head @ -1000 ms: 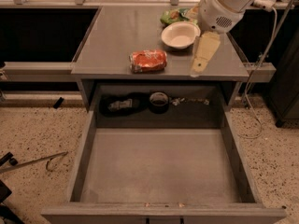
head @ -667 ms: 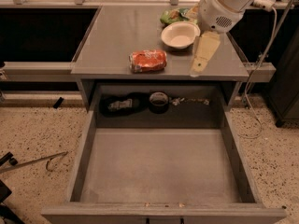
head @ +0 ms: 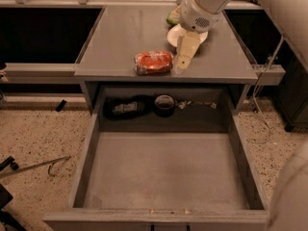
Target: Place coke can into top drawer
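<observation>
The coke can [head: 154,62] lies on its side on the grey countertop [head: 120,37], near the front edge, red-orange and dented. My gripper [head: 183,61] hangs from the white arm just right of the can, well above the counter; I cannot tell whether it touches the can. The top drawer [head: 163,177] is pulled fully open below the counter, with a bare grey floor and nothing in it.
A white bowl [head: 174,34] sits behind the gripper, partly hidden by it, with a green chip bag [head: 172,17] behind that. A black object [head: 124,108] and a dark round thing [head: 164,105] lie in the recess behind the drawer. Speckled floor on both sides.
My gripper has moved left along the counter, from beside the bowl's right edge to above and to the right of the can. The can and drawer have not moved.
</observation>
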`<state>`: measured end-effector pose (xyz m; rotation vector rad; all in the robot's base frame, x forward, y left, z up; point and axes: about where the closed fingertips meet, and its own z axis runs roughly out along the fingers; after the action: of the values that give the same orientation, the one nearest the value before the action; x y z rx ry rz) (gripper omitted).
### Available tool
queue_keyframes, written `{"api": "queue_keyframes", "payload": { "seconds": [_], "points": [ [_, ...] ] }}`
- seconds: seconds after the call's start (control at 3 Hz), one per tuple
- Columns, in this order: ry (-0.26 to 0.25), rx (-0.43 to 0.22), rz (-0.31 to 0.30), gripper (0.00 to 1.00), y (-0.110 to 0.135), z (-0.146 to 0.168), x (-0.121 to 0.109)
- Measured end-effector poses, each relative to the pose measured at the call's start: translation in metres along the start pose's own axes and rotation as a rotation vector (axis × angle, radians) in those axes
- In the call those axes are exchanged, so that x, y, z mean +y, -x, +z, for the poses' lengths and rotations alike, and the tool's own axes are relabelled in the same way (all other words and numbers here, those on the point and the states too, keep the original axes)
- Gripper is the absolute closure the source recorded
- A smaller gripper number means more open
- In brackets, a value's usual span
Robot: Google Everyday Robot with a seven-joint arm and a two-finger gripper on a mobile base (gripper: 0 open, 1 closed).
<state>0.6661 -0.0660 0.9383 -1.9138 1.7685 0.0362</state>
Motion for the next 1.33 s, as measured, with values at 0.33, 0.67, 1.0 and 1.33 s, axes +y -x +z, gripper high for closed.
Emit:
{"api": "queue_keyframes", "payload": {
  "seconds": [0.33,0.67,1.0,1.33],
  "points": [
    [0.017,-0.058,-0.022,0.0,0.022,0.038,-0.023],
    [0.026,-0.086,-0.007,0.0,0.028,0.071,-0.042],
    [0.043,-0.097,0.015,0.0,0.027,0.094,-0.05],
    [0.062,-0.097,0.041,0.0,0.019,0.109,-0.051]
  ]
}}
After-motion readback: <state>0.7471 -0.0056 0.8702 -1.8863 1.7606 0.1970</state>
